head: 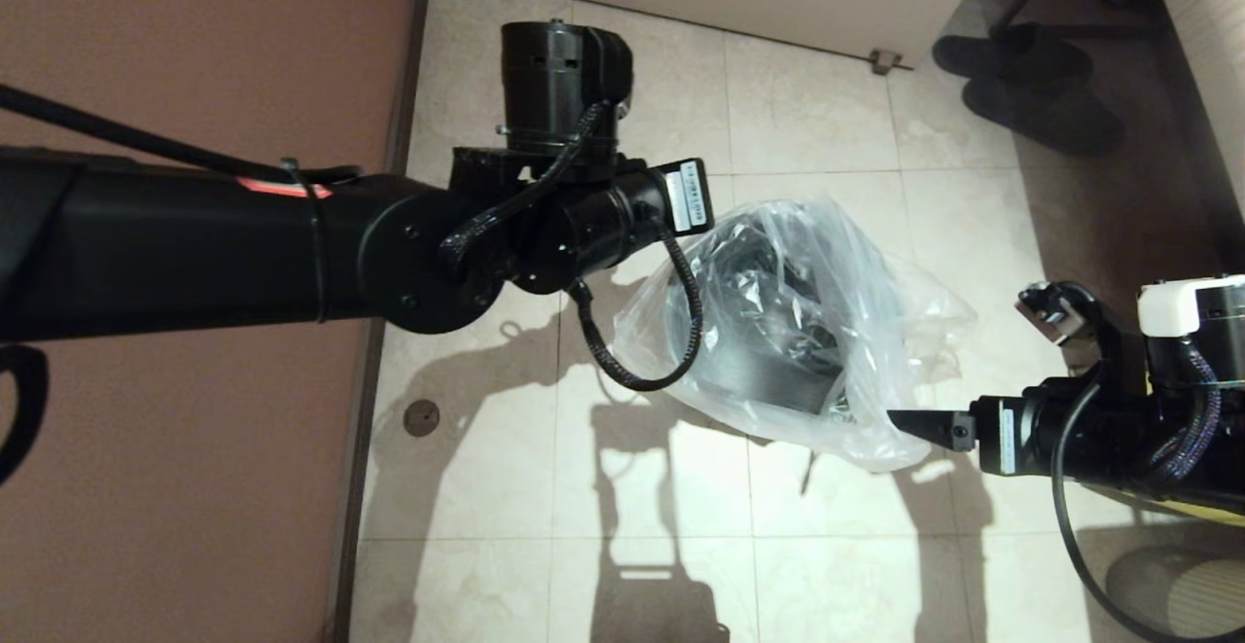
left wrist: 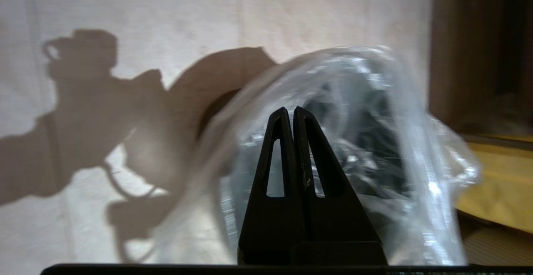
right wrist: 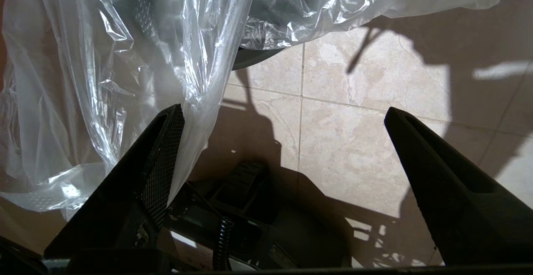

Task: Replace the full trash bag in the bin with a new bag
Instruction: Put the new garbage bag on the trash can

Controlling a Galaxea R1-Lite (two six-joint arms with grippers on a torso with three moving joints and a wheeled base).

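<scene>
My left gripper (left wrist: 290,110) is closed, fingers pressed flat together tip to tip. From its wrist camera the tips stand against the clear film of the new bag (left wrist: 358,142); whether any film is pinched between them I cannot tell. In the head view the left arm (head: 243,239) reaches across from the left, its wrist over the upper-left side of the bag, and the fingers themselves are hidden there.

My right gripper (right wrist: 283,115) is spread wide and holds nothing. One finger (right wrist: 160,162) lies against a hanging fold of the bag; the other finger (right wrist: 449,175) stands clear over bare tile. In the head view one right finger (head: 929,426) touches the bag's lower right edge.

The bag (head: 793,322) is draped over the bin (head: 768,371), which stands on the tile floor (head: 827,108) between the two arms. The film is crumpled and bulges well beyond the bin on all visible sides, its lower right corner sagging toward the floor. The bin shows only as a dark shape through the plastic; its rim is not clearly seen.

A yellow bag (left wrist: 499,187) lies beyond the bin in the left wrist camera. Dark slippers (head: 1031,89) sit on the floor at the far right. A reddish wall (head: 195,50) runs along the left.
</scene>
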